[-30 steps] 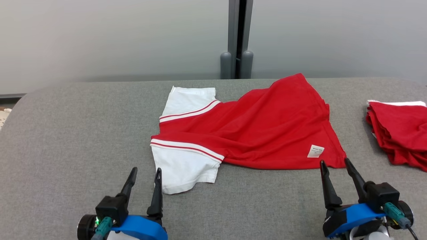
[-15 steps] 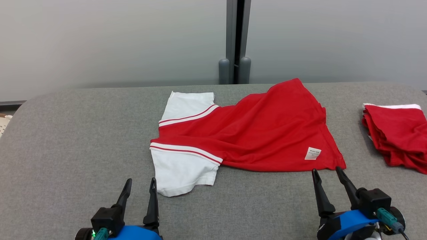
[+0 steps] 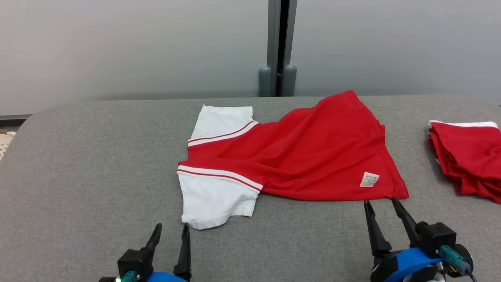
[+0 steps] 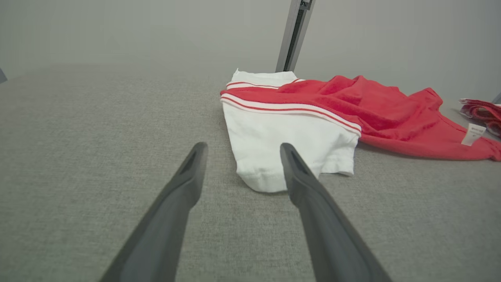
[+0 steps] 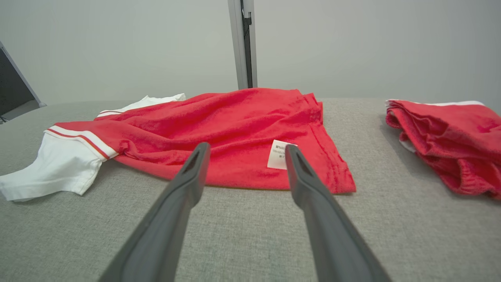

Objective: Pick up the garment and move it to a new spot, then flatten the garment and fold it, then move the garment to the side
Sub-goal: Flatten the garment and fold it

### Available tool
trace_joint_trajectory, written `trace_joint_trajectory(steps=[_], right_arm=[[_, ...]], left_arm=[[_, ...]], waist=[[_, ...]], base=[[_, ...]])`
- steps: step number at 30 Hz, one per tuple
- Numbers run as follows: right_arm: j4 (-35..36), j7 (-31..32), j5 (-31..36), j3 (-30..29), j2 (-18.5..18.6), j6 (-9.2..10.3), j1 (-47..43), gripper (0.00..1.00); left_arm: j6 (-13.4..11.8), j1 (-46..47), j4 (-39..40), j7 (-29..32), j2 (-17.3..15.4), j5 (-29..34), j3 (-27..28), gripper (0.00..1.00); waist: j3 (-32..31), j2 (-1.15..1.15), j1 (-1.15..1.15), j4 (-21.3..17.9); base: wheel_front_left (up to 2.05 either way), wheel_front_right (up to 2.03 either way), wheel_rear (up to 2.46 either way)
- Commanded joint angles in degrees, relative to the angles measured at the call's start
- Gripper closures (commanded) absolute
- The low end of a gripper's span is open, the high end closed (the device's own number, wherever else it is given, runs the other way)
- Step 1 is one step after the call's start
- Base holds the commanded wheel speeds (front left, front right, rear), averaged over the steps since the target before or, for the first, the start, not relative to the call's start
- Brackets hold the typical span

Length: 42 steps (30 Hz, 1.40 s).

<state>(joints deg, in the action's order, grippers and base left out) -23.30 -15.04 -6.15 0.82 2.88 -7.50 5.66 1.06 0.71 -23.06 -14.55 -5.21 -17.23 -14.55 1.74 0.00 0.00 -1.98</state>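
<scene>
Grey table (image 3: 78,164) carries a red-white garment (image 3: 313,152) and red pile (image 3: 465,156).

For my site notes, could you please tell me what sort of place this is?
Probably a garment-folding test station: a grey fabric table, one shirt spread out, a folded pile alongside.

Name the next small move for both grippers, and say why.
Probably ease both forward to the near edge of the garment: the left gripper and right gripper stand open, just short of the white sleeve and the red hem corner, touching neither.

garment (image 3: 313,149) label (image 3: 369,179) print illegibly small
</scene>
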Motion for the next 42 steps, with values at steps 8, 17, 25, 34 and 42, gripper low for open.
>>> trace_joint_trajectory(steps=[8, 17, 25, 34, 42], right_arm=[[-0.7, -0.2, 0.5, 0.6, 0.0, 0.01, 1.3, 0.0], [-1.5, -0.2, 1.4, 0.3, 0.0, 0.01, 2.3, 0.0], [-2.5, -0.2, 2.3, -0.7, 0.0, 0.01, 2.9, 0.0], [-6.0, 0.0, 4.2, -4.2, 0.1, 0.01, 6.1, 0.0], [-13.6, 4.3, 7.8, -14.5, 0.1, 0.02, 12.5, 0.0]], left_arm=[[0.4, 6.5, -8.7, 6.4, -0.4, -1.7, 0.2, 0.0], [2.5, 11.4, -15.4, 6.4, 0.3, -4.2, -0.1, 0.0], [4.3, 14.8, -18.9, 4.6, 1.0, -4.5, -2.7, 0.0], [4.7, 17.5, -21.7, 2.0, 1.4, -4.9, -3.8, 1.0], [3.7, 15.3, -17.8, 0.3, 0.7, -4.7, -3.6, 1.0]], waist=[[2.8, 0.0, 0.0, -1.4], [4.8, 0.0, 0.0, -2.8], [5.5, 0.0, 0.0, -2.7], [6.4, 0.0, 0.0, -2.2], [7.3, 0.0, 0.0, -0.4]], base=[[0.0, 0.0, 0.0], [0.0, 0.0, 0.0], [0.0, 0.0, 0.0], [0.0, 0.0, 0.0], [0.0, 0.0, 0.0]])
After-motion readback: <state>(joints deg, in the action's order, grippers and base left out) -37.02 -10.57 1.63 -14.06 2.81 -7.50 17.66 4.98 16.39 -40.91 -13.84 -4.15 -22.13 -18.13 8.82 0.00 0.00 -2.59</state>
